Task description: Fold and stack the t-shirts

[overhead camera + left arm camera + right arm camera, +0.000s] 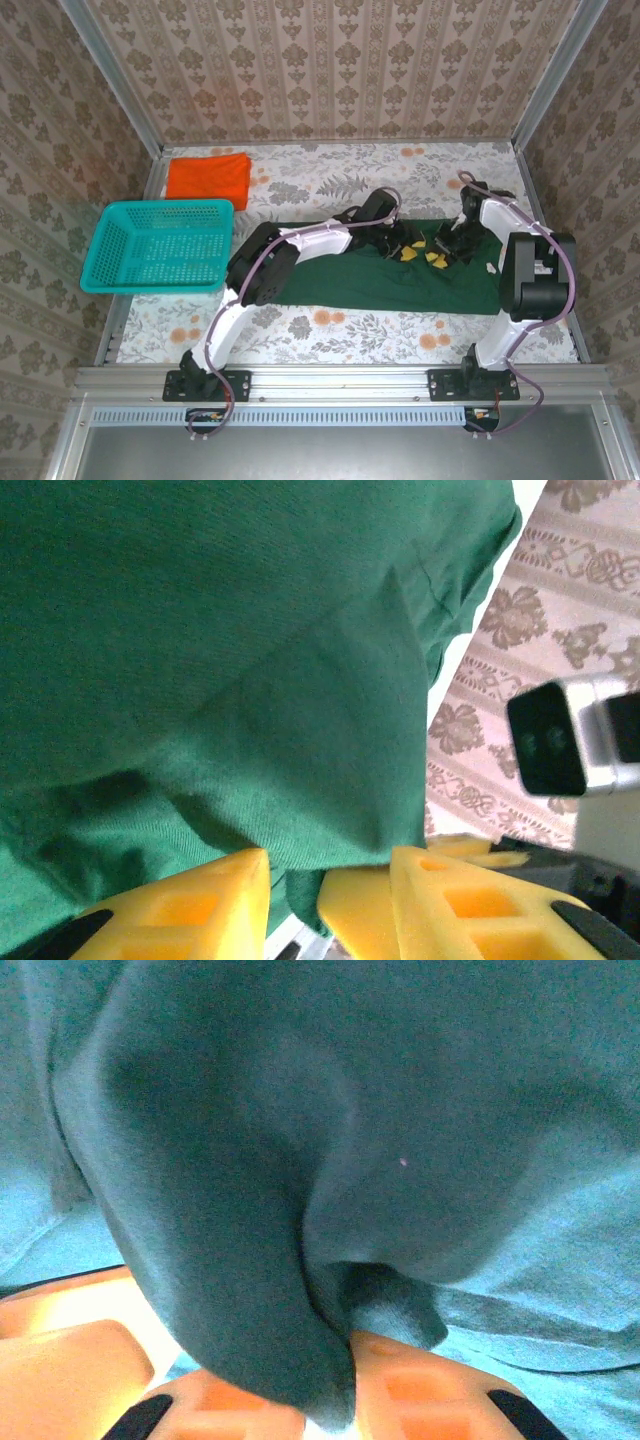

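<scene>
The dark green t-shirt lies spread across the middle of the table, its far edge bunched up. Both grippers meet at that far edge, close together. My left gripper has its yellow fingers part open at a hanging fold of the green t-shirt, with a gap between them. My right gripper is shut on a thick gathered fold of the same t-shirt, which bulges over its fingertips. The orange t-shirt lies folded flat at the back left.
A teal mesh basket overhangs the table's left edge, in front of the orange t-shirt. Patterned walls close in the back and both sides. The right arm's wrist camera hangs close beside my left fingers.
</scene>
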Robot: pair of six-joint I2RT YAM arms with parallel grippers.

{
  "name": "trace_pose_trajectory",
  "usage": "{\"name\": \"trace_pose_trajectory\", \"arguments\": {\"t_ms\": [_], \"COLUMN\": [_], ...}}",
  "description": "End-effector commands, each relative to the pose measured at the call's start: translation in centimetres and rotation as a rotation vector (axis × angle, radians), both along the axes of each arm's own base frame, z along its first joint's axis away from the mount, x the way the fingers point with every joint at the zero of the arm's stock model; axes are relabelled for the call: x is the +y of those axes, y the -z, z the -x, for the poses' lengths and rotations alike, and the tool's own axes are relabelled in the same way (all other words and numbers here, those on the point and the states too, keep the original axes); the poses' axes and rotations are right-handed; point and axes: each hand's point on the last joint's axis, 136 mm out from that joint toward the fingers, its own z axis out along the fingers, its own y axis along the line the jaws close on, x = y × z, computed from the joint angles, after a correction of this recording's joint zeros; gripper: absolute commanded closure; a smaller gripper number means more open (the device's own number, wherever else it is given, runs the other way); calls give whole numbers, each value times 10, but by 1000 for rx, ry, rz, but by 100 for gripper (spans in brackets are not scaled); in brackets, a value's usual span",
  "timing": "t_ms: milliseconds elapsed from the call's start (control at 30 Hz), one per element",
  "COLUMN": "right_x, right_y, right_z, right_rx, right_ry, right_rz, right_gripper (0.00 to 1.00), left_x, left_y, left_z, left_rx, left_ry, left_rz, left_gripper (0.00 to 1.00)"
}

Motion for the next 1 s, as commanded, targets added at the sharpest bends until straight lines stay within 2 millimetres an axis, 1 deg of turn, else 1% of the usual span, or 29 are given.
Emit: {"name": "trace_pose_trajectory", "arguments": {"t_ms": [0, 167, 300, 400, 533, 633, 733, 833, 967], "right_x": [8, 11, 9, 4, 2, 3, 4, 5, 5], "right_y": [-12, -15, -17, -16, -17, -16, -14, -14, -12], "right_z": [3, -4, -8, -9, -12, -14, -15, -15, -14], "right_rx": [-19, -33, -37, -34, -37, -35, -29, -27, -21], "right_ry": [41, 86, 105, 125, 156, 166, 171, 175, 170], "right_rz": [-80, -143, -167, -172, -199, -215, -224, -231, -234], "right_gripper": [80, 79, 79, 79, 79, 79, 79, 79, 79], "left_x": [0, -4, 1, 3, 6, 0, -4, -5, -6], "left_y": [-8, 0, 4, 8, 9, 11, 16, 19, 24], "left_z": [-18, -15, -12, -9, 0, 1, 1, 1, -5], "left_rx": [20, 48, 49, 49, 51, 53, 67, 69, 72], "left_ry": [-107, -124, -138, -135, -130, -121, -117, -121, -132], "left_rz": [25, 15, -14, -37, -71, -68, -62, -67, -71], "left_gripper": [63, 62, 60, 59, 59, 59, 62, 62, 67]}}
